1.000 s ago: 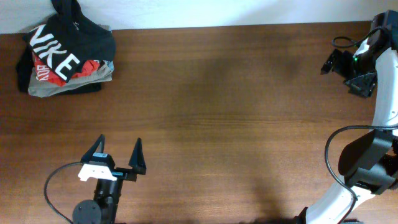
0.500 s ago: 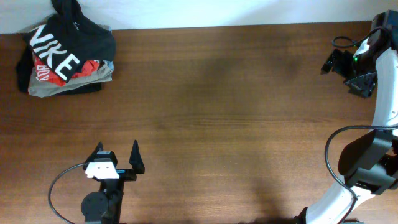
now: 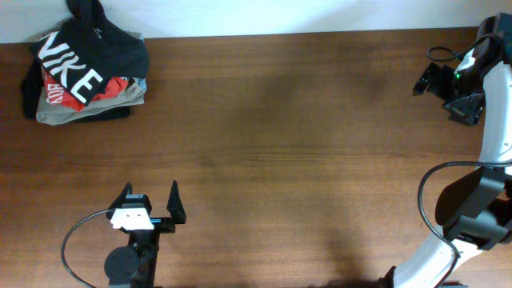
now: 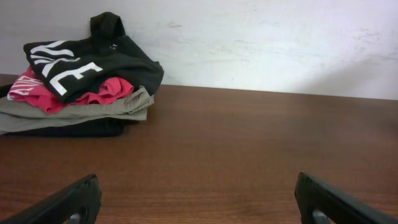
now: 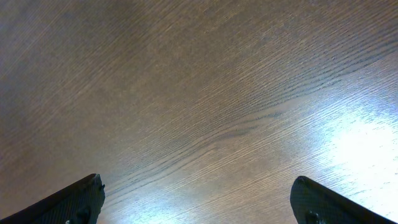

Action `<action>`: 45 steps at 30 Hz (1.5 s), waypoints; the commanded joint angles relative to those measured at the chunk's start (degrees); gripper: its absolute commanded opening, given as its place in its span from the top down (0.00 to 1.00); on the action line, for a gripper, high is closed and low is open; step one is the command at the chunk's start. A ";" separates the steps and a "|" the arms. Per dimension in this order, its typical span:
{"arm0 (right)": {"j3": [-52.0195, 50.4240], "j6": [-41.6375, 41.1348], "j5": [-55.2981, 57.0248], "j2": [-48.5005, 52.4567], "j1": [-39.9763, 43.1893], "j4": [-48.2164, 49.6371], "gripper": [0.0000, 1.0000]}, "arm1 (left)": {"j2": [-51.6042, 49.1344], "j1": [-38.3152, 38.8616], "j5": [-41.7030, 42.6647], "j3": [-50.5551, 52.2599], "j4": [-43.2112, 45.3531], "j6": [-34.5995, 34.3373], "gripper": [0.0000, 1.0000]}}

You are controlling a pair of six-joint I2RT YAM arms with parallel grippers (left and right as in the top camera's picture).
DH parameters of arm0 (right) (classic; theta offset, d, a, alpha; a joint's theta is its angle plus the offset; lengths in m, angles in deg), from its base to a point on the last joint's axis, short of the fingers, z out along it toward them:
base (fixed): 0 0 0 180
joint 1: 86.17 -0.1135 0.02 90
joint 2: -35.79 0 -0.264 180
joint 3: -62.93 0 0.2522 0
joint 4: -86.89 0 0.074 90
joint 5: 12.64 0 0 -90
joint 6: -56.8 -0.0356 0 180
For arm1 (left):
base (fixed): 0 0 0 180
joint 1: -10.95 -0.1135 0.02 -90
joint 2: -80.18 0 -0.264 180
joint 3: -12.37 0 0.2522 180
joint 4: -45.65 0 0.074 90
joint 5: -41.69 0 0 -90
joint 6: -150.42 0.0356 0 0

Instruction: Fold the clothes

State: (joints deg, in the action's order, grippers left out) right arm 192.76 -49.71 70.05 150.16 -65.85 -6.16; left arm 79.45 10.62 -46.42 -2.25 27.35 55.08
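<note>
Hoodie of soft black fabric [image 3: 86, 54], white NIKE lettering, tops the upper-left pile [image 3: 60, 114]; my left claw [image 3: 150, 190] and right claw [image 5: 196, 186] gape empty.

The right claw [image 5: 199, 208] looks down at bare bench [image 5: 186, 93], a brown wood surface whose fine grain runs diagonally, rising from lower left to upper right. Only the dark tips of the claw show: one fingertip [image 5: 78, 198] pokes in at the bottom left corner and the other at the bottom right corner, well apart, with nothing between them but wood. A bright patch of reflected light [image 5: 354, 140] washes out the grain toward the lower right, while the upper left lies in duller shade.
</note>
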 commanded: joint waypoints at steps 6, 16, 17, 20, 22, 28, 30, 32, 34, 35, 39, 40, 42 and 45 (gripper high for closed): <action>0.57 -0.26 0.50 -2.99 -0.48 0.00 0.01 | 0.42 0.17 0.39 0.37 -0.04 1.14 0.01; -1.51 -0.22 12.13 -26.18 -9.40 -0.42 0.01 | 0.39 0.20 0.39 0.37 -0.04 1.14 0.01; -2.34 -0.20 12.24 -27.98 -10.38 0.26 0.01 | 0.39 0.17 0.39 0.37 -0.04 1.14 0.01; -8.28 1.40 13.62 -35.17 -13.53 4.94 0.01 | 0.39 0.20 0.39 0.37 -0.04 1.14 0.01; -17.11 1.70 13.53 -41.81 -14.49 11.17 0.01 | 0.39 0.17 0.39 0.37 -0.04 1.14 0.01; -64.78 1.73 6.58 -73.02 -14.69 42.29 0.01 | 0.39 0.20 0.39 0.37 -0.04 1.14 0.01; -82.29 1.70 3.30 -85.85 -14.69 52.09 0.01 | 0.39 0.20 0.39 0.37 -0.04 1.14 0.01; -93.42 1.70 1.22 -94.62 -14.69 58.36 0.01 | 0.39 0.17 0.39 0.37 -0.04 1.14 0.01; -101.77 1.70 -0.17 -102.20 -14.71 61.90 0.01 | 0.39 0.17 0.39 0.37 -0.04 1.14 0.01; -103.71 1.73 -0.26 -104.15 -14.71 62.55 0.01 | 0.39 0.20 0.39 0.37 -0.04 1.14 0.01; -109.63 3.50 -2.64 -110.36 -14.71 68.19 0.01 | 0.39 0.20 0.37 0.37 -0.04 1.14 0.01; -110.01 4.15 -2.62 -111.27 -14.84 68.19 0.01 | 0.39 0.20 0.37 0.37 -0.04 1.14 0.01; -110.71 4.55 -2.62 -112.80 -15.32 68.19 0.01 | 0.39 0.20 0.26 0.37 -0.04 1.14 0.01; -113.22 5.16 -2.62 -114.18 -16.22 69.94 0.01 | 0.39 0.17 0.24 0.37 -0.04 1.14 0.01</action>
State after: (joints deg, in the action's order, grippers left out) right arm 81.60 -45.80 68.21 36.83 -81.04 62.27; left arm 79.56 10.62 -46.42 -2.23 27.35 55.30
